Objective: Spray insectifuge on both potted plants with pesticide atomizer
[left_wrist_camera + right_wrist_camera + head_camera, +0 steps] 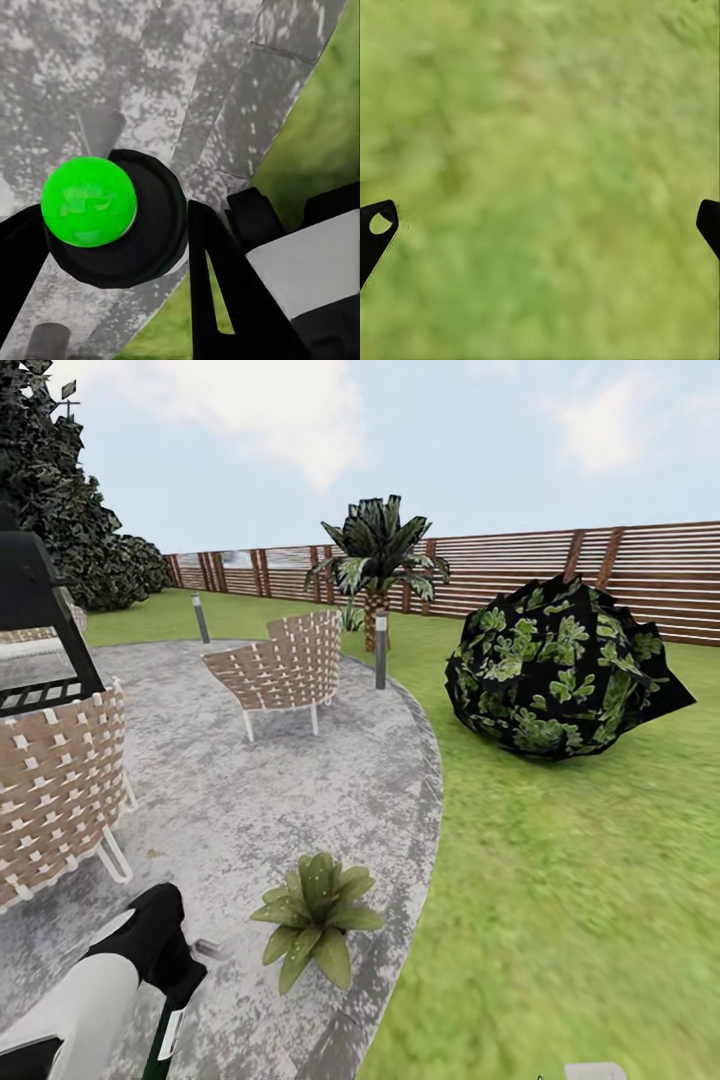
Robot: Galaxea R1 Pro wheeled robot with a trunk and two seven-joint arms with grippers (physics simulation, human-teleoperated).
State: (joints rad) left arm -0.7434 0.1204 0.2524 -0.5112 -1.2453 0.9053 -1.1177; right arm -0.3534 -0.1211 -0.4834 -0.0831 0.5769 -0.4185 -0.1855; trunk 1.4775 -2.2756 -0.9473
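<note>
Round mottled grey patio (250,800) and green lawn (570,880) lie before us, backed by a brown slatted fence (640,575).

At nine o'clock stands a woven wicker chair (55,790); at seven o'clock our left gripper (112,225) is clamped on the slim dark atomizer bottle (131,225) with its bright green cap (88,201). At six o'clock a low rosette potted plant (315,915) sits on the paving, just beside that gripper. At two o'clock rests a big dark bush (560,665). Our right gripper (540,232) hangs over grass, fingers spread wide.
</note>
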